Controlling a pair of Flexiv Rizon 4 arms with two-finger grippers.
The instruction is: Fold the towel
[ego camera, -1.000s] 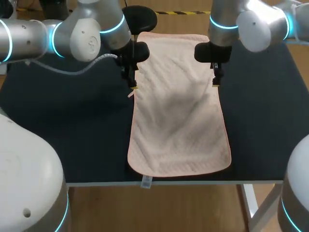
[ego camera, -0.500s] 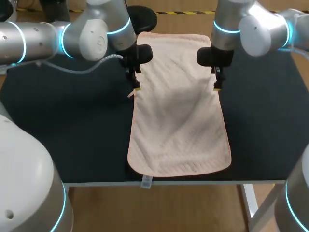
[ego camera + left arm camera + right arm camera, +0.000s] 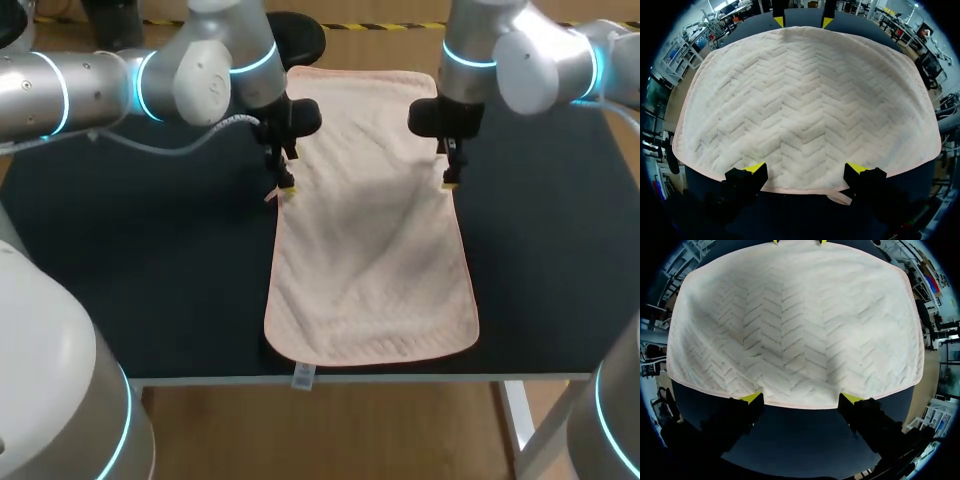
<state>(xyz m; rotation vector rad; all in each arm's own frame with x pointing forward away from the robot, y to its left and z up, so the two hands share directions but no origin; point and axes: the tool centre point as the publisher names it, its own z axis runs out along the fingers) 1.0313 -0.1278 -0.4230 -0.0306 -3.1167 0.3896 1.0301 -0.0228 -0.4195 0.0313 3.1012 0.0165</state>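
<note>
- Head view: pale pink towel (image 3: 370,250) lies flat and unfolded on the dark table (image 3: 150,280). Long axis runs far edge to near edge. Near end reaches the table's front edge, w/ a small label (image 3: 303,377) hanging over it.
- Left arm (image 3: 90,85) enters from the left. Left gripper (image 3: 286,188) points down at the towel's left long edge, in the far half.
- Right arm (image 3: 540,60) enters from the right. Right gripper (image 3: 450,182) points down at the right long edge, approx. opposite the left one.
- Left wrist view: fingers spread wide, yellow tips sitting over the hem w/ a stretch of hem between them. Nothing clamped. Tip contact w/ fabric: cannot tell. A small fabric loop (image 3: 840,197) sticks out from the hem, just beside one finger.
- Right wrist view: same config. Fingers wide apart, tips at the hem, nothing gripped.
- Each wrist view shows the other gripper's yellow tips at the towel's opposite edge.
- Towel surface: chevron quilting, a few shallow wrinkles, no fold.
</note>
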